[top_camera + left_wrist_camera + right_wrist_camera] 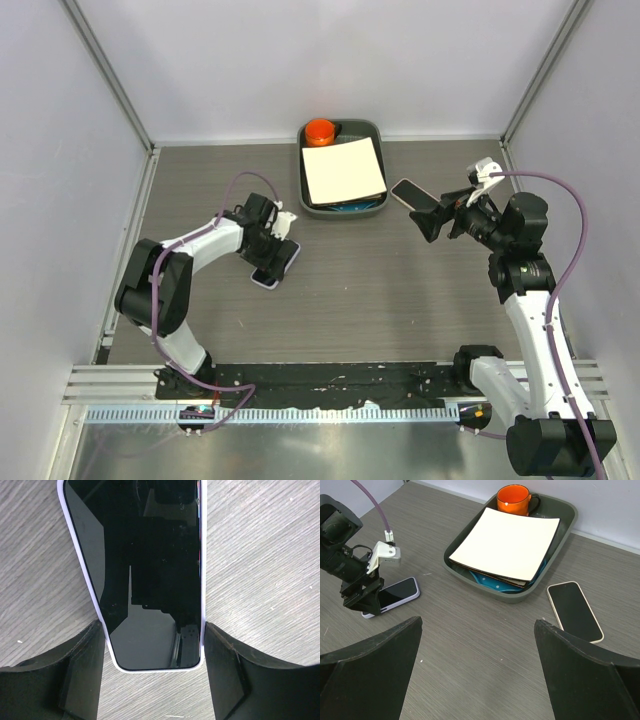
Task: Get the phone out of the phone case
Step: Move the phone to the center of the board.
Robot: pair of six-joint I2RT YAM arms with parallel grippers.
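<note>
A black-screened phone (145, 570) in a pale lilac phone case (80, 565) lies flat on the grey wood-grain table, left of centre (277, 263) and far left in the right wrist view (395, 594). My left gripper (154, 630) straddles its near end. Both black fingers (85, 665) press against the case's side edges, so it is shut on the cased phone. In the top view the left gripper (272, 245) covers part of the phone. My right gripper (428, 222) hovers at the right of the table, open (477, 622), holding nothing.
A second phone (412, 194) with a cream rim lies screen-up near the right gripper (575, 611). A dark grey tray (300, 180) at the back centre holds an orange mug (320, 131), a stack of flat cream sheets and blue items beneath. Walls enclose the table.
</note>
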